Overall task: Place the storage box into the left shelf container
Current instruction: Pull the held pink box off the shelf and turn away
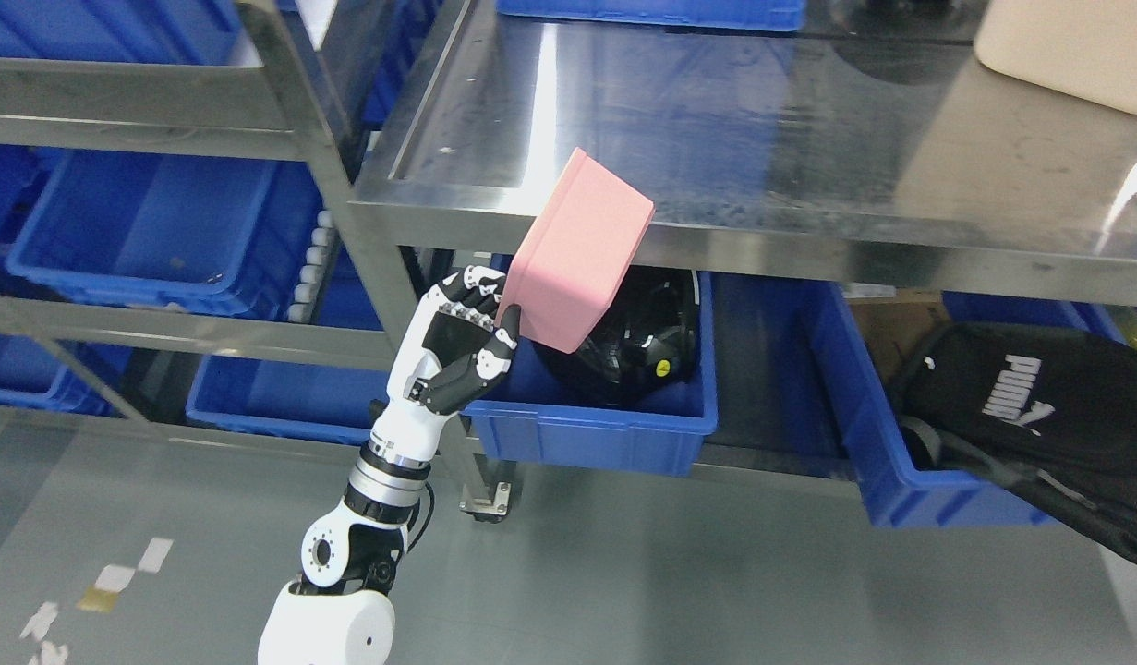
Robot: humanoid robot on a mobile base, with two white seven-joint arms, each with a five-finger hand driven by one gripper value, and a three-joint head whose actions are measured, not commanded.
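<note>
A pink storage box hangs tilted in the air in front of the steel table's front edge. My left hand is shut on the box's lower left corner, thumb on the near face and fingers behind it. The arm rises from the bottom left. On the left shelf, an empty blue container sits on the middle level, well to the left of the box. My right arm does not show.
A steel upright stands between the box and the left shelf. Under the table, a blue bin holds a black helmet. Another blue bin at the right holds a black bag. Grey floor lies below.
</note>
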